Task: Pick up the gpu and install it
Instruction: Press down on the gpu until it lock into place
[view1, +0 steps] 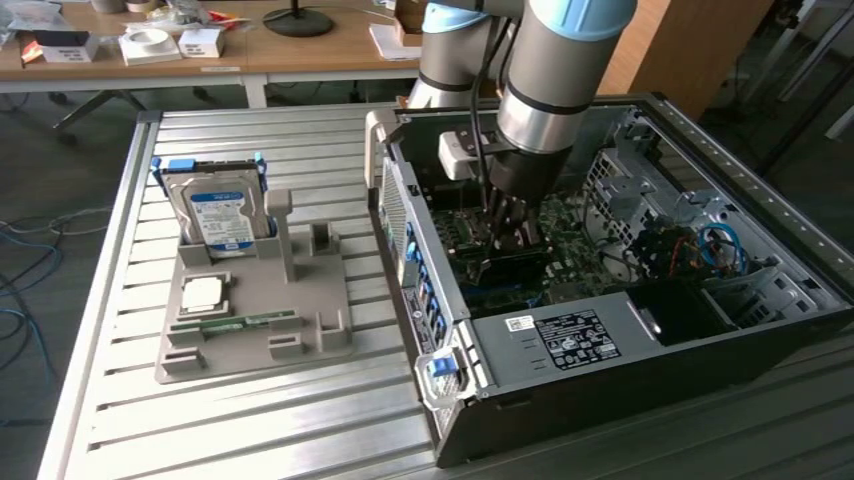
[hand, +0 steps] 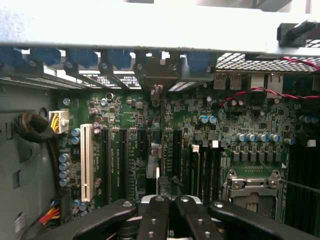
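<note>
Silver arm (view1: 561, 60) with blue joint caps, black screw-studded gripper (hand: 167, 200) linkages.

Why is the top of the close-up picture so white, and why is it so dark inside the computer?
In the wrist view, the case wall catches bright light and washes out pale, while the motherboard below lies in the case's shade. In the exterior view, the slatted table shines with glare, and the computer case shades its own inside, where the gripper reaches.

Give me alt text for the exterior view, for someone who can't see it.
A robot arm reaches down into an open black computer case, its tool shut over the green motherboard inside. To the exterior view's left, a grey holder tray on the slatted metal table carries a silver hard drive with a blue-white label.
</note>
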